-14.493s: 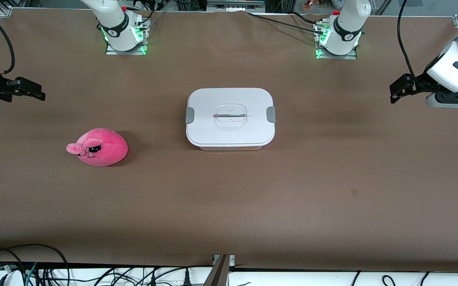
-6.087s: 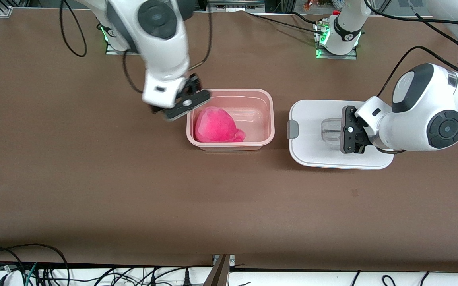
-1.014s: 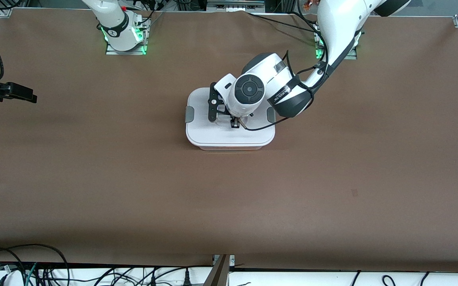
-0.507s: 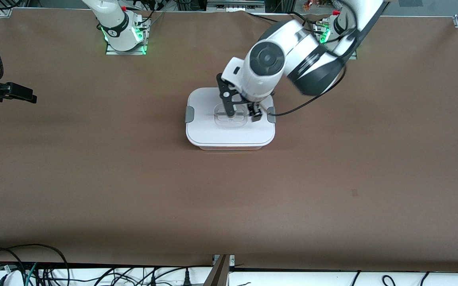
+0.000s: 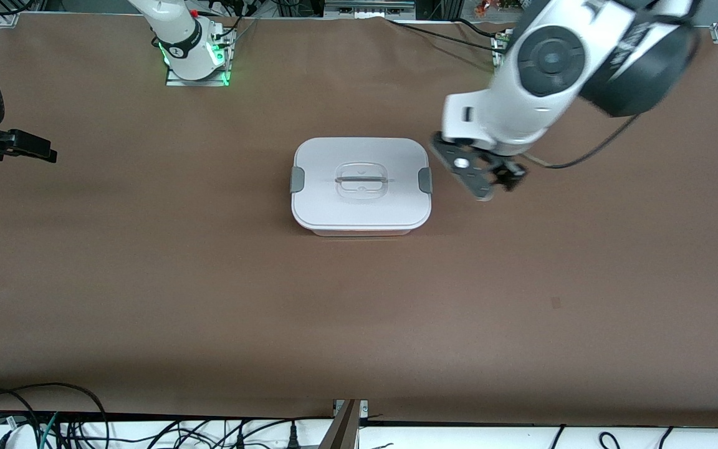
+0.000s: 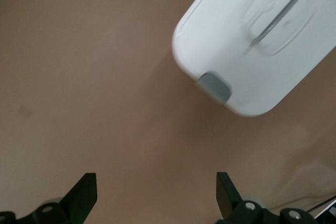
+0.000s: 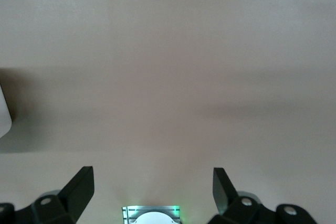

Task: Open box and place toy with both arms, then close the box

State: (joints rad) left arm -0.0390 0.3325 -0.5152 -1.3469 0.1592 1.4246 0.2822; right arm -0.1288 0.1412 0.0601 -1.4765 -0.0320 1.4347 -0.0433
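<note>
The box (image 5: 361, 185) stands shut in the middle of the table, its white lid (image 6: 257, 40) seated with a grey clip (image 6: 214, 86) at each end. The toy is hidden. My left gripper (image 5: 490, 181) hangs open and empty over the bare table beside the box, toward the left arm's end; its fingers (image 6: 86, 192) frame only brown table around the left gripper (image 6: 156, 184). The right arm waits at the right arm's end of the table, and its right gripper (image 5: 41, 149) (image 7: 151, 179) is open with nothing in it.
The two arm bases (image 5: 194, 53) glow green along the back edge; the right one (image 7: 151, 214) shows under the right wrist. Cables (image 5: 53, 424) run along the table's front edge. A small dark mark (image 5: 555, 302) lies on the brown cover.
The left gripper opened off the lid's centre handle, rose and swung away from the box toward the left arm's end. The lid stays on the box. The right arm has not moved.
</note>
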